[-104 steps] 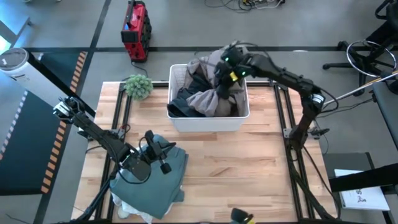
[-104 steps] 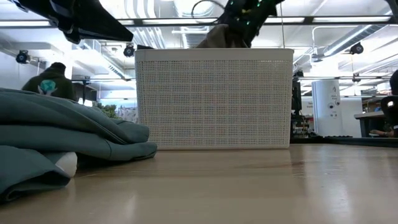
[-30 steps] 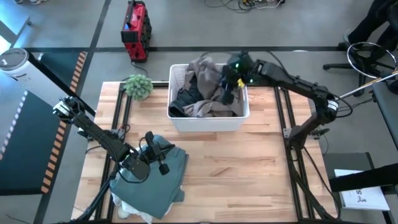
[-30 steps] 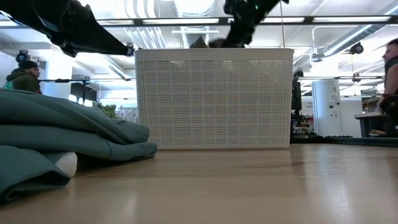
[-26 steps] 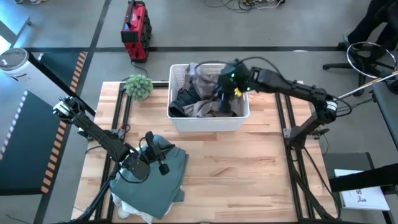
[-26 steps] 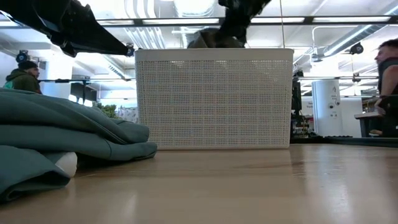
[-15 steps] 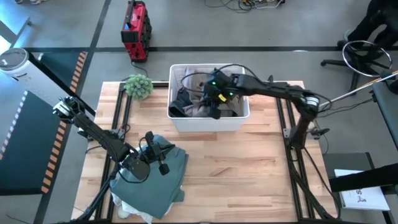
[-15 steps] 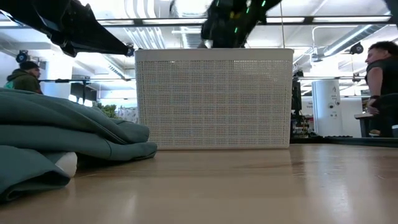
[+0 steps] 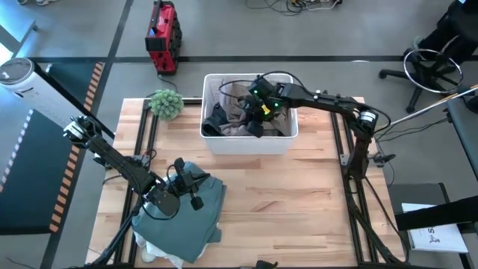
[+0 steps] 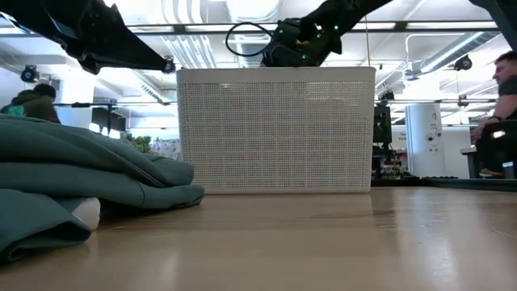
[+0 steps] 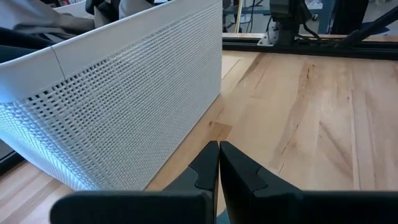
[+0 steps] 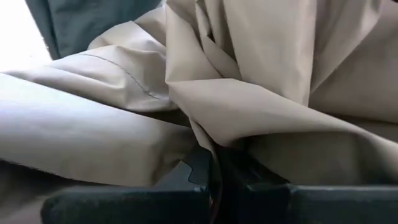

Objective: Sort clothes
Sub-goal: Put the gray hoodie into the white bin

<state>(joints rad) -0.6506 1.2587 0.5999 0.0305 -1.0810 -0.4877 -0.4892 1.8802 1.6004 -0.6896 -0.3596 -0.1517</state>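
Note:
A white bin (image 9: 250, 146) stands at the table's far middle, holding a tan piece (image 9: 237, 131) and a dark grey piece (image 9: 216, 119) of the clothes. My right gripper (image 9: 255, 127) reaches down into the bin, shut on the tan piece (image 12: 249, 74). In the low view the bin wall (image 10: 275, 129) hides it. At the near left a grey-green piece (image 9: 200, 220) lies folded on the table, over a white piece (image 9: 149, 250). My left gripper (image 9: 196, 191) stands over the grey-green piece, shut, with nothing between its fingers (image 11: 205, 168). My right gripper pinches a gathered fold of the tan piece (image 12: 208, 146) between its two fingers, coming slanting down from the table's right side. Creases run together at the fingertips; how many layers, I cannot tell. The rest of the piece lies slack in the bin.
A small green spiky plant (image 9: 166, 103) stands left of the bin at the far left. Bare wooden table (image 9: 299, 202) stretches between the bin and the near edge. People show in the room beyond, at the far left (image 10: 32, 101) and right (image 10: 505, 89) of the low view.
My right gripper has gone down into the bin and toward the table's left and near edges, tipping more steeply downward, still shut. The tan piece, which stood above the bin's rim, has sunk with it into the bin.

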